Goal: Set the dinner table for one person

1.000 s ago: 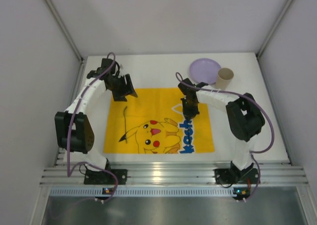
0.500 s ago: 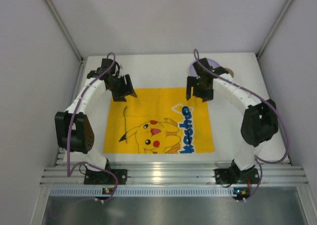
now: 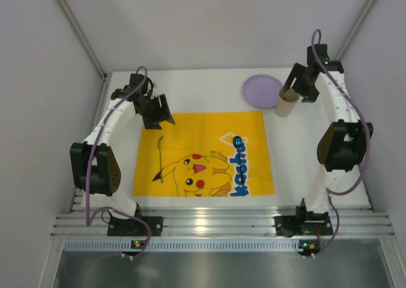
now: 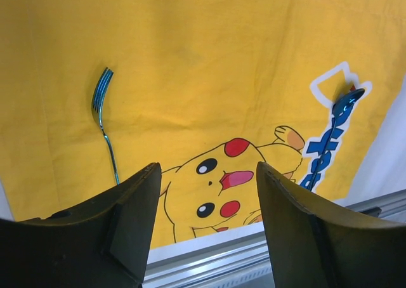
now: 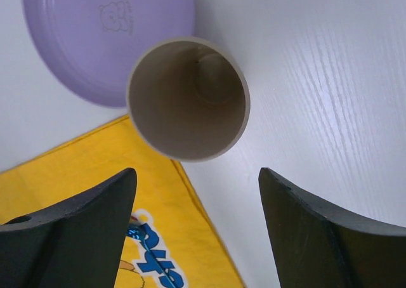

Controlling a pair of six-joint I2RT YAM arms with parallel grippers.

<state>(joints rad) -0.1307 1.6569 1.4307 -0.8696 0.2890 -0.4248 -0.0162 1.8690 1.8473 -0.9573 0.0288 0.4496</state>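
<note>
A yellow Pikachu mat lies on the white dinner table. A blue fork rests on the mat's left part and a blue spoon on its right part, along the blue lettering. At the back right a purple plate sits beside an upright, empty beige cup. My right gripper hangs open just above and short of the cup, holding nothing. My left gripper hovers open and empty over the mat's back left corner.
A ribbed aluminium rail runs along the table's near edge by the arm bases. White enclosure walls stand close on the left, right and back. The plate touches or nearly touches the cup.
My right gripper opened over the mat's right side, left the spoon there, and swung to the back right above the cup. The left arm has not moved.
</note>
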